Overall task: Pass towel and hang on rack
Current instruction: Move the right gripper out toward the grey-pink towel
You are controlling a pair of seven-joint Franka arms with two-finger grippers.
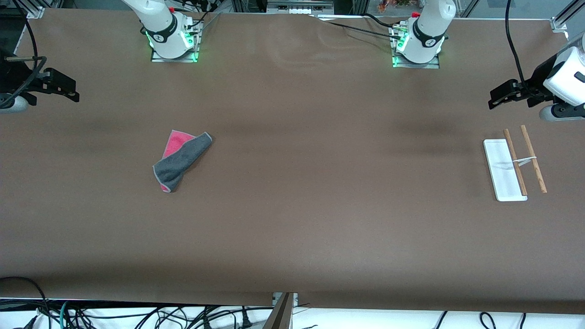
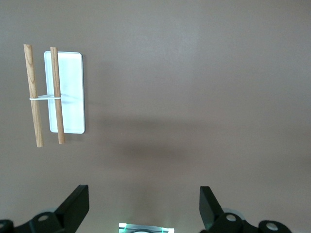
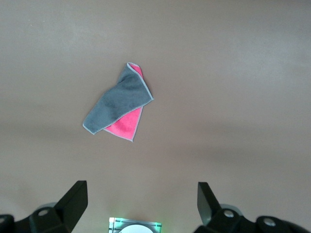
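Note:
The towel (image 1: 182,160) lies crumpled on the brown table toward the right arm's end, dark grey side up with a pink corner showing; the right wrist view shows the towel (image 3: 119,104) too. The rack (image 1: 514,164) stands toward the left arm's end: a white base (image 2: 70,92) with two brown rods (image 2: 33,94) and a pale crosspiece. My right gripper (image 1: 72,92) hangs open and empty over bare table at its end, apart from the towel. My left gripper (image 1: 494,98) hangs open and empty over bare table near the rack. Each wrist view shows wide-apart fingers, right gripper (image 3: 142,194), left gripper (image 2: 144,196).
The two arm bases (image 1: 173,43) (image 1: 418,45) with green lights stand along the table edge farthest from the front camera. Loose cables (image 1: 137,315) lie below the table edge nearest that camera. A brown cloth (image 1: 320,205) covers the table.

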